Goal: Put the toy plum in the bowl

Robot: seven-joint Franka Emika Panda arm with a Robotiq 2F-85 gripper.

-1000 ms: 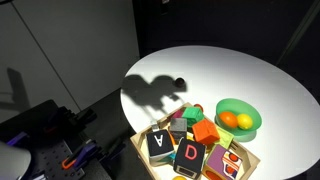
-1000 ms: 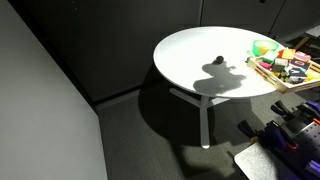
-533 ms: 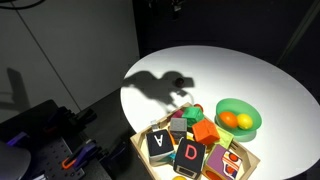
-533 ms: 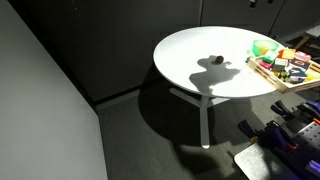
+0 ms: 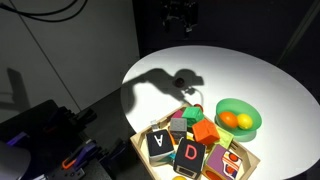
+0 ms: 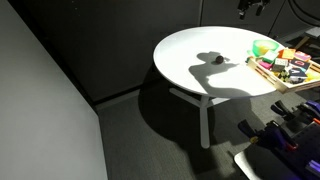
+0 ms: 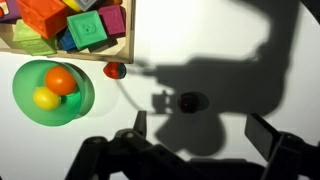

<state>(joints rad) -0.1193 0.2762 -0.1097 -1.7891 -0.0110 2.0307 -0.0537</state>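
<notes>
— Well, how is the gripper (image 7: 198, 125) set?
— Its jaws are held wide apart at the bottom of the wrist view, and nothing is gripped.
— And the toy plum (image 7: 188, 101)?
— It is seen on the table (image 7: 180, 30) just above the gap, slightly right of centre. A straight descent is judged enough. The bowl (image 7: 22, 90) lies farther off, at middle left.

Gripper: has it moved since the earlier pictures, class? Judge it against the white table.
Yes. In an exterior view the gripper has dropped into view at the picture's top edge, ending nearer the far rim of the table.
</notes>
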